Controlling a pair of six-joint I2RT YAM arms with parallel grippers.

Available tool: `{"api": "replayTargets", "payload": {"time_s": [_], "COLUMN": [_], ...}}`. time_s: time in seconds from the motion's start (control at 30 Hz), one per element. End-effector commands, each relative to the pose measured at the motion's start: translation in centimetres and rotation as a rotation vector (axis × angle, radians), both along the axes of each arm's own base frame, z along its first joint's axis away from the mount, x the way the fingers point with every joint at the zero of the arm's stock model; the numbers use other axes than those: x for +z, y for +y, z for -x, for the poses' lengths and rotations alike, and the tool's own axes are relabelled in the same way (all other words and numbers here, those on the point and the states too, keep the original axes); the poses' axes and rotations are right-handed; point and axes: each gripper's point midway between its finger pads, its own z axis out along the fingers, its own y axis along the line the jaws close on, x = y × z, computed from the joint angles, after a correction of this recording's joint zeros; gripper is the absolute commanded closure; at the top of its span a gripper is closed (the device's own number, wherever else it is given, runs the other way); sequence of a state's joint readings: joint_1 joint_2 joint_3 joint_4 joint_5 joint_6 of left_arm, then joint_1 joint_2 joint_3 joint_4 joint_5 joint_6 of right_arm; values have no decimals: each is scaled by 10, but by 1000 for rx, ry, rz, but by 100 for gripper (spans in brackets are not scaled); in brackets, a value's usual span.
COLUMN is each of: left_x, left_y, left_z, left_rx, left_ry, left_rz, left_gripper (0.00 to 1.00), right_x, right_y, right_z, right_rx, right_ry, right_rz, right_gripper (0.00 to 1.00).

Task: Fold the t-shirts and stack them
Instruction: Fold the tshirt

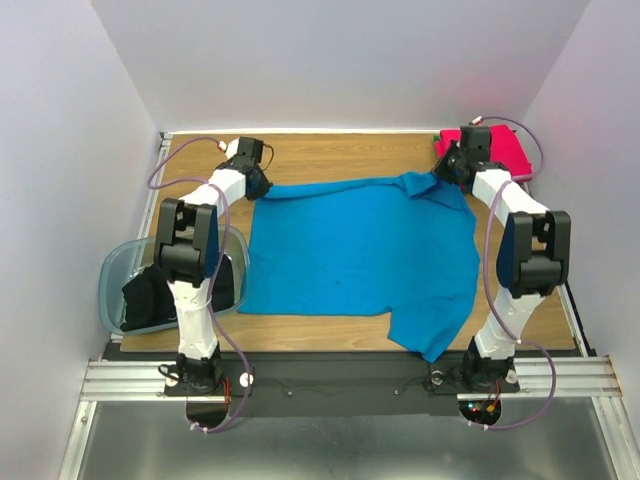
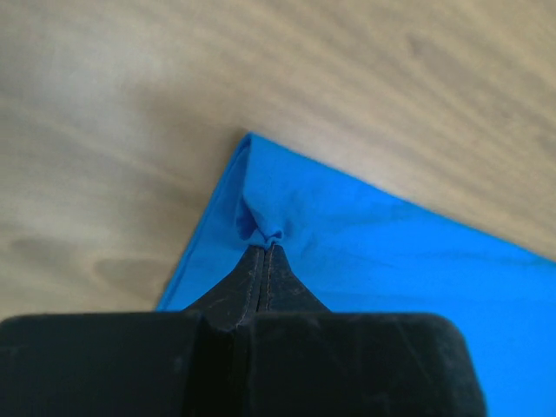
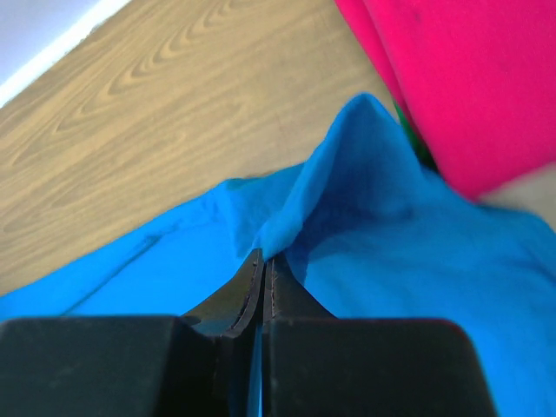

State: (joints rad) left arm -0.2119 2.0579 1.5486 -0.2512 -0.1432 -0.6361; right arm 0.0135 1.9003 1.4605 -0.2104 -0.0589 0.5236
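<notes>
1. Fingers [image 2: 252, 280] of the left gripper [image 2: 265, 248] are clenched on a small pucker of the blue t-shirt [image 2: 373, 269], just inside its corner hem. On my overhead view that corner sits toward the far left of the table [image 1: 340, 155].
2. My right gripper [image 3: 263, 256] is likewise pinched tight on blue cloth. A peaked fold rises beyond its tips, at the table's far right.
3. Between the two grips the blue t-shirt lies spread across the middle of the table. Its far edge runs from one gripper to the other, and one sleeve hangs over the table's near edge.
4. A red-pink t-shirt [image 3: 469, 78] lies in the table's far right corner, just beside the right gripper and touching the raised blue fold.
5. A black t-shirt [image 1: 145, 297] is bundled in the plastic bin [image 1: 108, 272] at the table's left edge, well apart from both grippers.
</notes>
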Motion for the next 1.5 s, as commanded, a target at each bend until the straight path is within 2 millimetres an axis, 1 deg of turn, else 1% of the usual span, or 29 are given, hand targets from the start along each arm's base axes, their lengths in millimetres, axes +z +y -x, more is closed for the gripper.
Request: {"api": "replayTargets", "payload": {"time_s": [0.0, 0.03, 0.1, 0.13, 0.17, 0.2, 0.23, 0.3, 0.33, 0.4, 0.43, 0.47, 0.53, 0.67, 0.7, 0.8, 0.83, 0.9, 0.93, 1.03, 1.07, 1.1, 1.13, 1.17, 1.2, 1.23, 1.3, 1.37, 1.47], "left_x": [56, 63, 57, 60, 56, 57, 53, 53, 52, 52, 52, 48, 53, 47, 44, 37, 32, 23, 21, 15, 15, 16, 15, 22, 27, 31, 39, 51, 72], "left_y": [4, 5, 8, 8, 9, 10, 10, 9, 9, 11, 12, 13, 15, 14, 12, 11, 12, 17, 20, 29, 30, 33, 36, 38, 38, 38, 34, 30, 17], "left_z": [10, 13, 23, 26, 30, 32, 36, 40, 42, 50, 52, 57, 61, 71, 74, 80, 84, 92, 94, 102, 104, 103, 106, 102, 100, 99, 96, 92, 86], "left_rx": [3, 5, 6, 5, 6, 5, 4, -2, -1, 4, 6, 10, 17, 10, 4, 5, 9, 35, 49, 89, 94, 112, 125, 138, 142, 142, 131, 122, 95], "left_ry": [-131, -149, -134, -139, -127, -128, -118, -116, -114, -111, -111, -101, -111, -90, -83, -60, -42, -4, 5, 43, 51, 52, 67, 54, 53, 49, 34, 10, -40], "left_rz": [34, 36, 31, 33, 30, 29, 30, 37, 40, 40, 39, 34, 29, 28, 27, 22, 16, -3, -11, -50, -56, -74, -87, -104, -117, -116, -119, -116, -102], "left_gripper": [100, 100, 100, 100, 100, 100, 100, 100, 100, 100, 100, 100, 100, 100, 100, 100, 100, 100, 100, 100, 100, 95, 70, 58, 39, 32, 22, 20, 16], "right_x": [22, 21, 21, 13, 10, 18, 9, 12, 19, 22, 16, 19, 16, 1, -9, -20, -28, -35, -44, -56, -61, -63, -65, -65, -61, -61, -49, -39, -19], "right_y": [-5, -6, -8, -8, -9, -14, -17, -20, -22, -29, -31, -32, -30, -25, -24, -22, -23, -24, -26, -28, -29, -34, -37, -40, -45, -47, -51, -53, -51], "right_z": [25, 31, 43, 53, 60, 66, 78, 89, 98, 116, 121, 129, 139, 167, 175, 186, 192, 201, 208, 219, 225, 227, 229, 229, 227, 229, 221, 216, 202], "right_rx": [-48, -55, -73, -78, -84, -110, -121, -132, -138, -168, -178, -185, -182, -180, -183, -188, -192, -201, -206, -211, -214, -233, -245, -254, -270, -278, -290, -290, -280], "right_ry": [-34, -24, -10, 20, 36, 21, 59, 64, 56, 70, 94, 95, 114, 176, 204, 232, 253, 274, 297, 333, 348, 352, 358, 356, 348, 353, 325, 300, 247], "right_rz": [-14, -21, -18, -15, -15, -2, 8, 23, 32, 57, 65, 65, 55, 25, 12, 2, 1, 9, 17, 36, 41, 60, 71, 85, 107, 120, 136, 145, 131], "right_gripper": [100, 99, 99, 100, 100, 100, 100, 100, 100, 100, 100, 100, 100, 99, 100, 100, 100, 99, 99, 99, 96, 90, 86, 80, 55, 55, 34, 25, 6]}}
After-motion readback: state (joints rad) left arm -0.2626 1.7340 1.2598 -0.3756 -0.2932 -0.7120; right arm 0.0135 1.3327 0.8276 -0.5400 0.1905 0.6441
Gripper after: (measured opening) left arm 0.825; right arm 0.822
